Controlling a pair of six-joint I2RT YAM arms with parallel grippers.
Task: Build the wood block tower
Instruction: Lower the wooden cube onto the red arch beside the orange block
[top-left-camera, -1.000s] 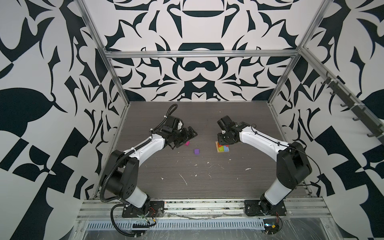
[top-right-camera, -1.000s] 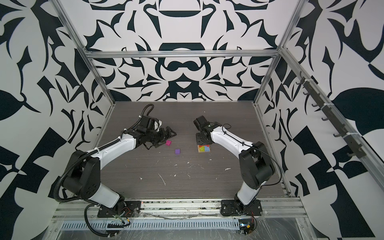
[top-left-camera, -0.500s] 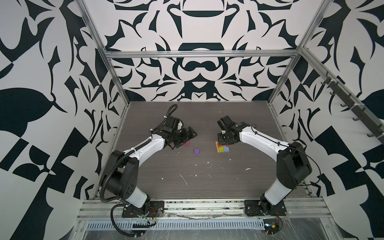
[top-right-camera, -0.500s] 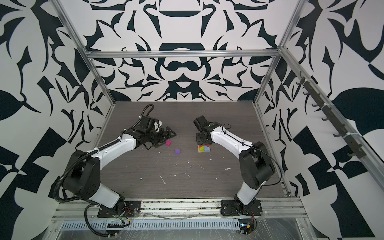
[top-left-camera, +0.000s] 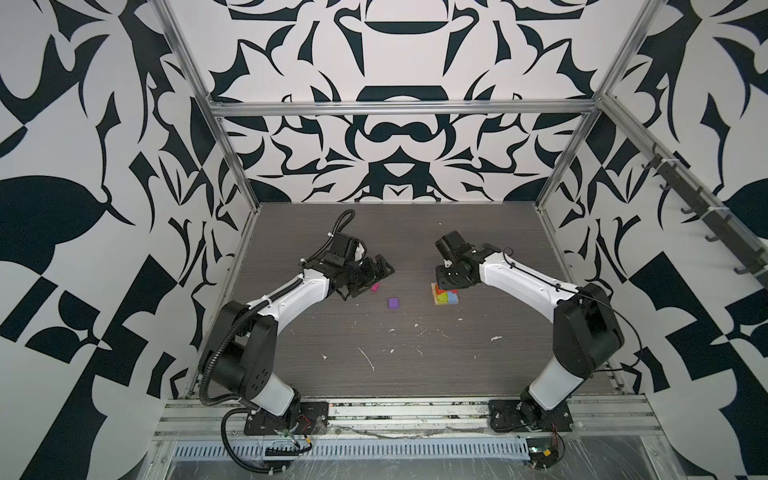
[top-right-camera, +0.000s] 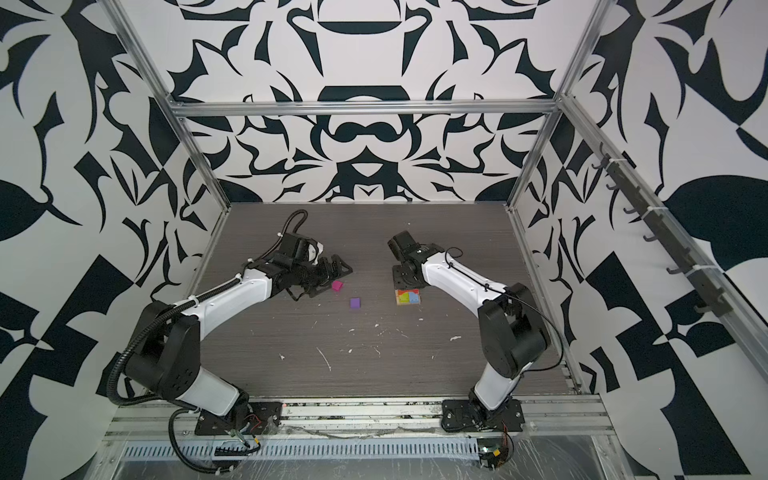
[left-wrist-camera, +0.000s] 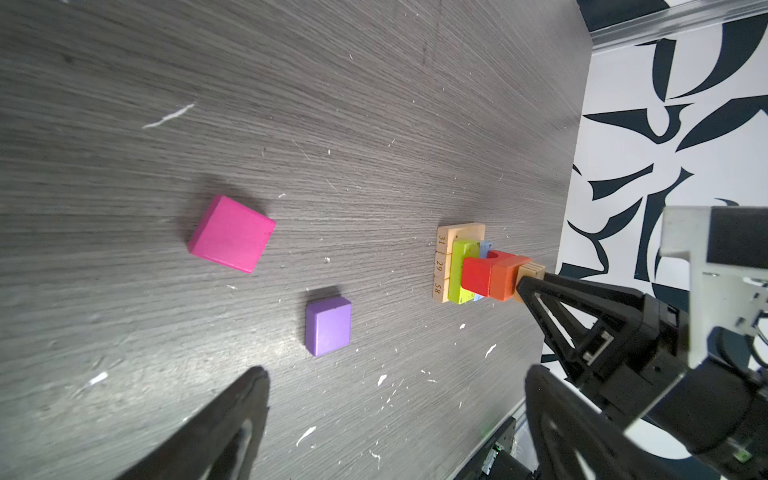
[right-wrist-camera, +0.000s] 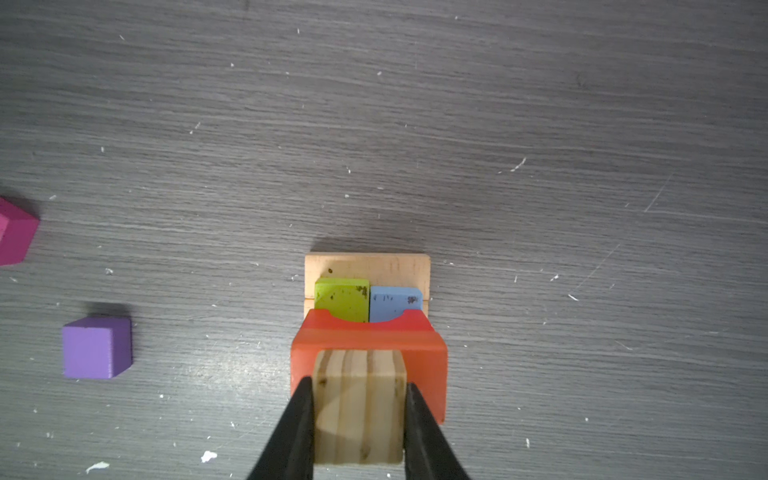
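**Wood block tower (top-left-camera: 449, 298) takes its tan cap while two cubes wait**

In both top views the tower stands on the dark worktop (top-left-camera: 374, 353), right of the frame's centre, directly under the right arm's wrist. Its layers narrow as they rise. Flat tan planks (right-wrist-camera: 368, 266) form the wide base, probably to steady everything above. A green block (right-wrist-camera: 341, 299) and a blue block (right-wrist-camera: 395, 303) lie side by side on them. A red block (left-wrist-camera: 476, 274) and an orange block (left-wrist-camera: 503, 278) come next.

The right claw (right-wrist-camera: 358, 384) is clamped on a ridged tan block (right-wrist-camera: 359, 415), one finger on each opposite side face. The block appears to sit on the red and orange layer. Gripping the sides leaves its underside free to land flat, and lets the fingers part without dragging it. Letting go seems the next step; a crooked release could nudge the narrow upper layers.

The left claw (left-wrist-camera: 395, 372) is spread wide and holds nothing. It hovers left of centre in the top views, just beside a magenta cube (left-wrist-camera: 230, 235). A purple cube (left-wrist-camera: 328, 326) lies between that cube and the tower, apart from both. Both cubes are loose on the worktop, so the build looks well along but unfinished. The left claw seems placed to fetch one next.
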